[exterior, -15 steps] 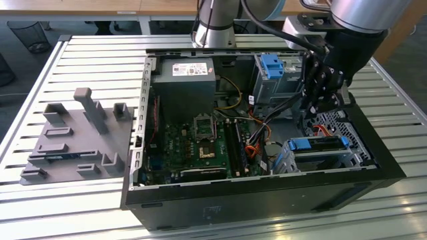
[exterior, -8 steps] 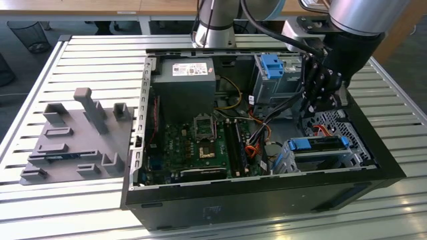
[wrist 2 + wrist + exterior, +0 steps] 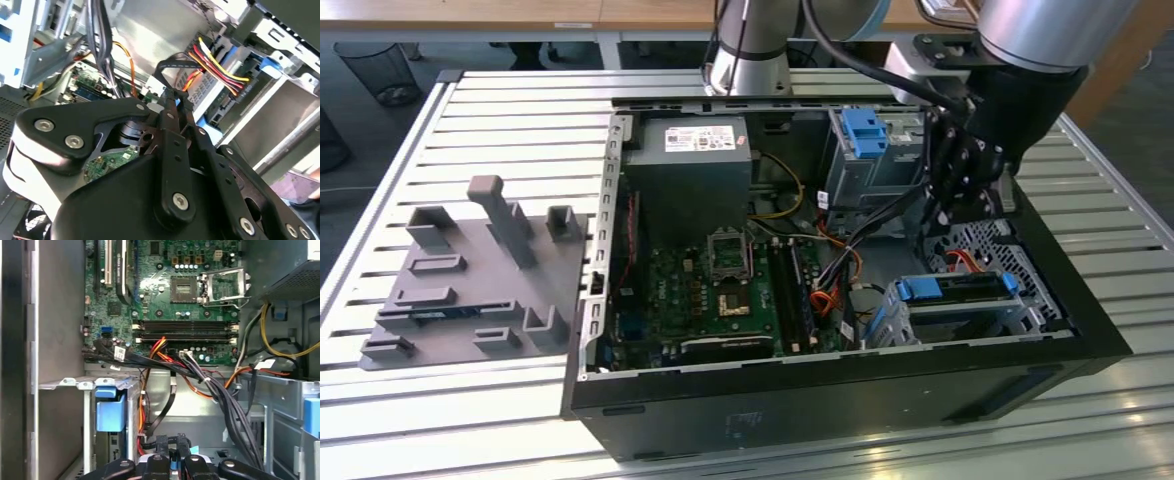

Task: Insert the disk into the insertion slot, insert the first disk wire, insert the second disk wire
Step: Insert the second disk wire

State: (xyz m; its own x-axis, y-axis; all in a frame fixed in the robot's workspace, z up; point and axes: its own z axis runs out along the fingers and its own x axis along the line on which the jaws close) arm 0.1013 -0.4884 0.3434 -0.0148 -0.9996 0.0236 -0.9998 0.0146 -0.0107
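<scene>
The disk point(image 3: 961, 288), silver-grey in a bright blue carrier, lies inside the insertion slot point(image 3: 921, 325), the perforated silver cage at the case's near right corner in the exterior view. My gripper point(image 3: 971, 215) hangs just above it. In both wrist views the fingers point(image 3: 172, 107) are shut on the end of a black flat disk wire point(image 3: 167, 65) that loops away from them point(image 3: 162, 415). A red, yellow and black disk wire point(image 3: 220, 67) runs to the end of the disk point(image 3: 220, 107). The blue carrier point(image 3: 110, 410) shows beside the cage rim point(image 3: 65, 383).
The open computer case point(image 3: 1067, 300) lies on a slatted table. Inside are the motherboard point(image 3: 720, 290), a grey power supply point(image 3: 694, 170) and a taller grey bay with a blue latch point(image 3: 861, 135). A thick cable bundle point(image 3: 215, 390) crosses near my gripper. A grey fixture point(image 3: 467, 280) sits at the exterior view's left.
</scene>
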